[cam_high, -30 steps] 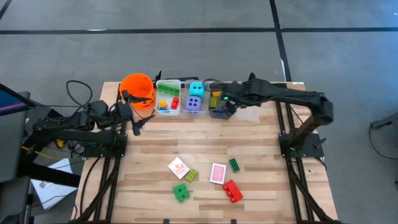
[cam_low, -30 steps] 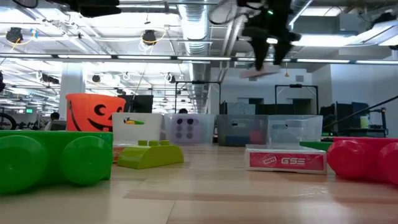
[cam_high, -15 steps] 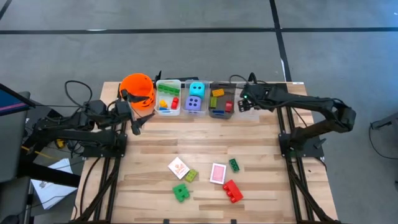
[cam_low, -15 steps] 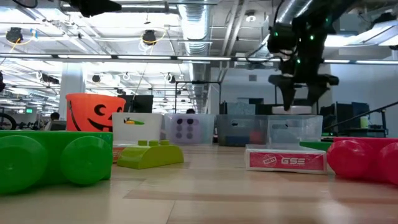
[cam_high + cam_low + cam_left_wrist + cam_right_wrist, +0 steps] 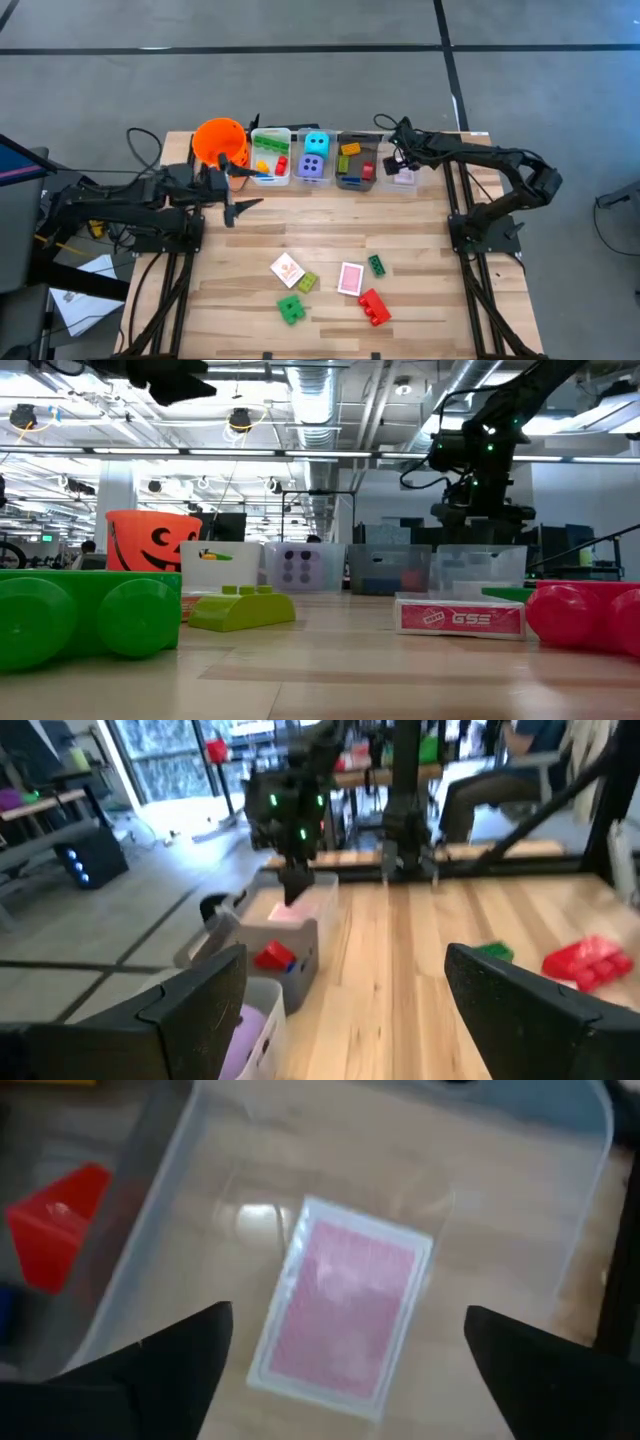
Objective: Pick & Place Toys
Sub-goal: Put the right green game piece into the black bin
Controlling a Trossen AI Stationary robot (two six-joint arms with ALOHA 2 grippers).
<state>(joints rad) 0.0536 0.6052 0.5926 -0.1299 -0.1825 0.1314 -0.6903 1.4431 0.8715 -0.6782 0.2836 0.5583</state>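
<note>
Right wrist view: flat pink-backed card [image 5: 345, 1305] inside clear plastic bin [image 5: 560, 1210].

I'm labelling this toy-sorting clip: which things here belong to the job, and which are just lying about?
Job:
- pink-backed card lying in the end bin, below the open right gripper
- loose card, red brick, green brick on the table
- cyan die

Lying about:
- orange bucket
- cables

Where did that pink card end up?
The pink card lies flat in the rightmost clear bin of the back row, directly under the open right end effector, beside the bin holding bricks.
</note>
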